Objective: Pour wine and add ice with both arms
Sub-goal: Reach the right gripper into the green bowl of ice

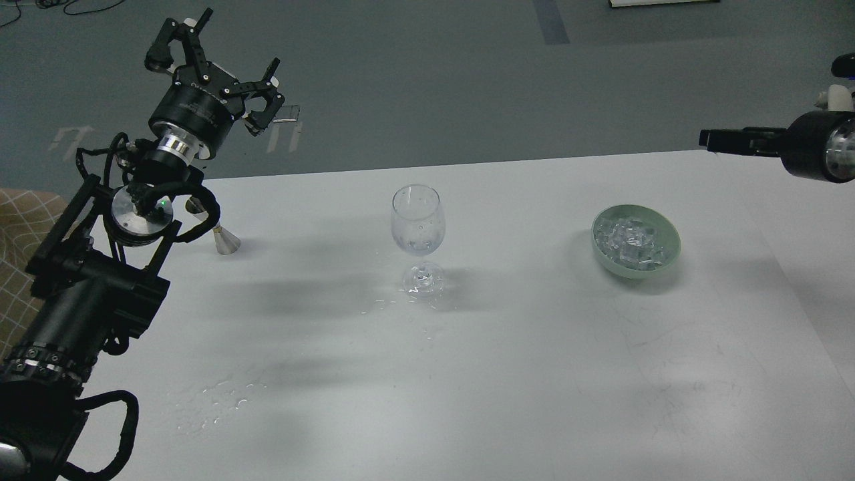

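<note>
Hovering left gripper (217,70) spread and empty above the worktop (467,374) corner; right gripper (725,140) edge-on, state unclear. Standing mid-worktop, wine glass (417,230), no wine visible; ice (631,239) in green bowl (668,257) right. Likely next: reaching the ice with the right arm.

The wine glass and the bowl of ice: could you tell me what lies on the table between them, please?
Nothing: in the head view, the stretch of white table between the glass and the bowl is bare.
</note>
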### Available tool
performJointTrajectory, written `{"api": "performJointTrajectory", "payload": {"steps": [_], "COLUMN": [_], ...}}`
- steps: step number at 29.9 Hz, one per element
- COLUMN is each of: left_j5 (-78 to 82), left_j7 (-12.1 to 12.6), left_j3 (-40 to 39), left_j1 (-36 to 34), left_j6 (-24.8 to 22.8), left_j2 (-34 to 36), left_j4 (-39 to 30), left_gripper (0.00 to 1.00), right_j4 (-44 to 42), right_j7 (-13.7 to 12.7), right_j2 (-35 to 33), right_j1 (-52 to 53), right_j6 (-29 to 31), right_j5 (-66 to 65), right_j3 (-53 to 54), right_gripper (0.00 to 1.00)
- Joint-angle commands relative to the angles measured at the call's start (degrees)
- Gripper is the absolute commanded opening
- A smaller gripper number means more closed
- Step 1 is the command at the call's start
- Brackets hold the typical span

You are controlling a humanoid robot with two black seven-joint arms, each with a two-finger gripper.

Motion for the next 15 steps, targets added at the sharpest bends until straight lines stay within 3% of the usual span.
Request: {"api": "performJointTrajectory", "payload": {"steps": [1,15], "left_j5": [0.01,-0.07], "left_j7": [0.09,-0.35], "left_j3": [0.05,0.05], "left_j1": [0.01,1.15], "left_j6": [-0.13,-0.13], "left_j2": [0.16,0.24], "left_j4": [0.0,0.0], "left_gripper": [0.98,0.98], "right_j4": [-2.94,-0.75], "right_j7": [0.03,-0.41], "right_j2": [2.47,7.14], "right_j1": [0.12,-0.5], "right_j6": [-0.04,-0.04], "right_j5": [-0.82,-0.56], "right_j3": [-2.04,-2.22], "right_gripper": [1.0,0.98]}}
